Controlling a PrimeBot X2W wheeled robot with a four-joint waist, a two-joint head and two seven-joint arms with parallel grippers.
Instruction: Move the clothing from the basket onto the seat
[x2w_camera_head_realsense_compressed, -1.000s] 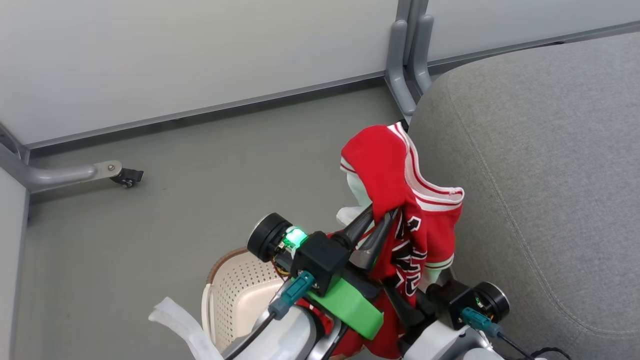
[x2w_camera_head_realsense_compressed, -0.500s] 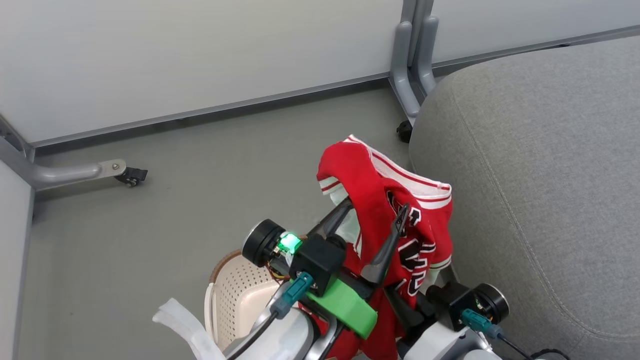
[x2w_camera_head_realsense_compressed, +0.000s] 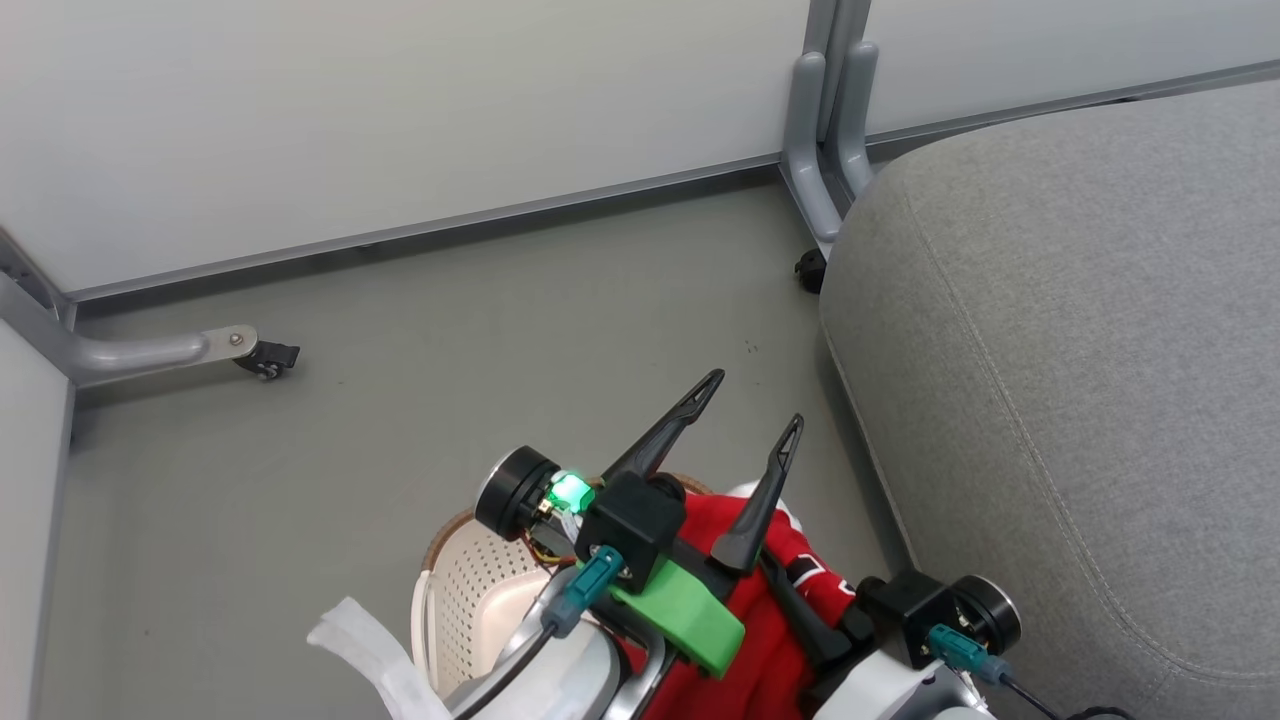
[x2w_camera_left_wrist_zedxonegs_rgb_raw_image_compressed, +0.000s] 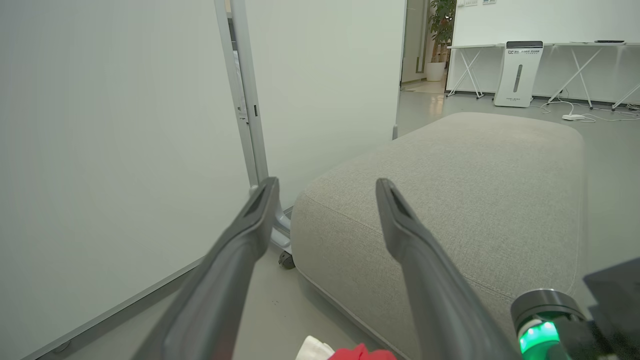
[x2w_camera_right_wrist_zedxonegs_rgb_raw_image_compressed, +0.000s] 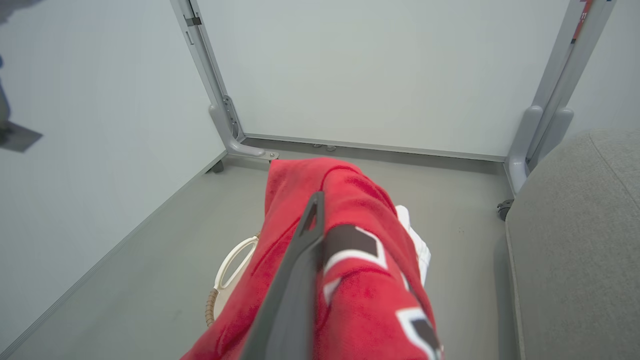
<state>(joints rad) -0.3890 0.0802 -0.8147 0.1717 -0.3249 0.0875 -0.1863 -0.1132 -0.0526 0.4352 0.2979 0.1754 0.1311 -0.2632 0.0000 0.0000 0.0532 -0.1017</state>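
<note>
My left gripper (x2w_camera_head_realsense_compressed: 752, 402) stands open and bare in the air, fingers spread, left of the seat (x2w_camera_head_realsense_compressed: 1080, 350); the left wrist view shows the same empty gap of my left gripper (x2w_camera_left_wrist_zedxonegs_rgb_raw_image_compressed: 326, 186) before the grey seat (x2w_camera_left_wrist_zedxonegs_rgb_raw_image_compressed: 450, 190). The red clothing (x2w_camera_head_realsense_compressed: 790, 575) lies bunched below it, over the right side of the cream basket (x2w_camera_head_realsense_compressed: 470, 580). In the right wrist view my right gripper (x2w_camera_right_wrist_zedxonegs_rgb_raw_image_compressed: 317, 200) is shut, with the clothing (x2w_camera_right_wrist_zedxonegs_rgb_raw_image_compressed: 360, 280) draped around its fingers above the basket (x2w_camera_right_wrist_zedxonegs_rgb_raw_image_compressed: 227, 270). The seat (x2w_camera_right_wrist_zedxonegs_rgb_raw_image_compressed: 575, 225) is to the right.
Pale partition panels close off the far side and the left. A grey panel foot with a caster (x2w_camera_head_realsense_compressed: 265, 358) sits on the floor at left, and another post (x2w_camera_head_realsense_compressed: 830, 130) with a caster (x2w_camera_head_realsense_compressed: 808, 268) stands by the seat's corner. Grey floor lies between.
My left gripper has opened, and the red garment it held up has dropped to the basket area. The head camera shifted slightly.
</note>
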